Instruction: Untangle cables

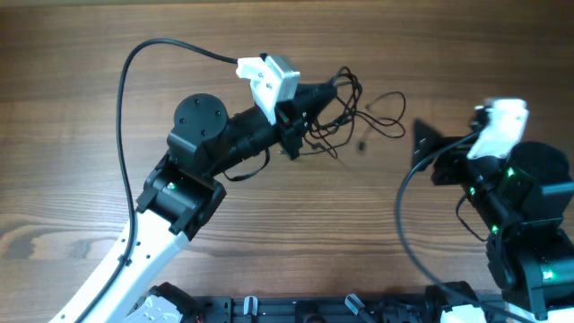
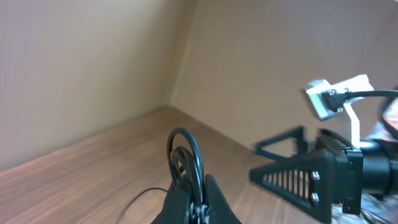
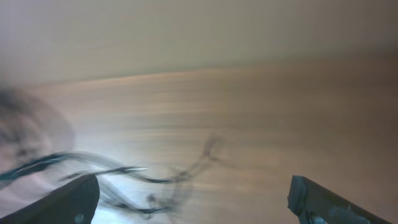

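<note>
The cables (image 1: 354,112) are thin black wires in a loose tangle held above the wooden table, right of centre. My left gripper (image 1: 327,94) is shut on a bunch of them; in the left wrist view the wires loop up from between the closed fingers (image 2: 198,199). Loose strands trail right toward a small plug end (image 1: 363,144). My right gripper (image 1: 421,144) is open and empty, to the right of the tangle. In the blurred right wrist view the cables (image 3: 161,180) lie between and beyond its spread fingers (image 3: 193,199).
A thick black robot cable (image 1: 134,63) arcs over the left arm. The right arm's open gripper (image 2: 292,174) shows in the left wrist view. The arm bases stand at the table's near edge (image 1: 296,309).
</note>
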